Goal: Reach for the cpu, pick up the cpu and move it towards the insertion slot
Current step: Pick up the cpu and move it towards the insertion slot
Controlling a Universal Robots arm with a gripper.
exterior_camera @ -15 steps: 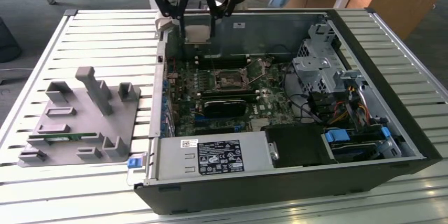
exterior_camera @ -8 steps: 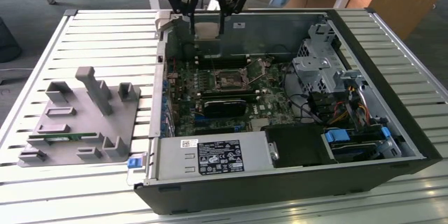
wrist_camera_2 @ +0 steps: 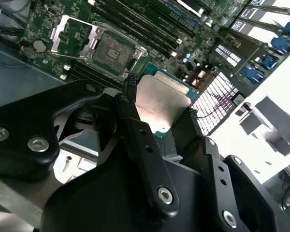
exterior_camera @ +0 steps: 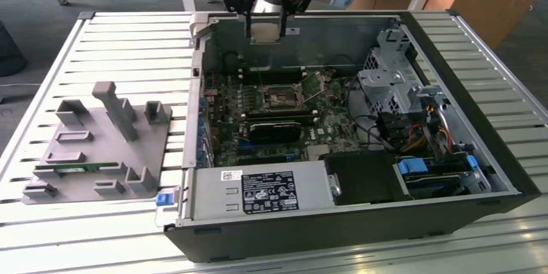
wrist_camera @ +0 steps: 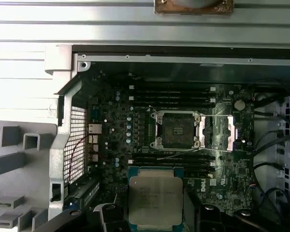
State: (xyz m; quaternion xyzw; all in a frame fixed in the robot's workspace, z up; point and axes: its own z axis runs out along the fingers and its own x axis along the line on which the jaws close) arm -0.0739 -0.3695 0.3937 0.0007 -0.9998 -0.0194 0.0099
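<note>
Cpu (wrist_camera_2: 163,105) grasped by the end effector (wrist_camera_2: 159,104), held aloft above the open computer case (exterior_camera: 445,178).
In both wrist views the chip is seen clamped flat between the two black fingers (wrist_camera_2: 135,125), silver top showing. The insertion slot (wrist_camera: 176,129) lies uncovered on the green circuit board (wrist_camera: 116,130), its metal frame hinged aside, well apart from the chip and lower down; in the exterior view the slot (exterior_camera: 280,99) sits toward the case's middle, nearer the camera than the end effector (exterior_camera: 265,33).

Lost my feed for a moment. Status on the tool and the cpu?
Tool shut on the cpu, held above the open case. Insertion slot open, empty, cpu not yet over it. Nothing between them.
</note>
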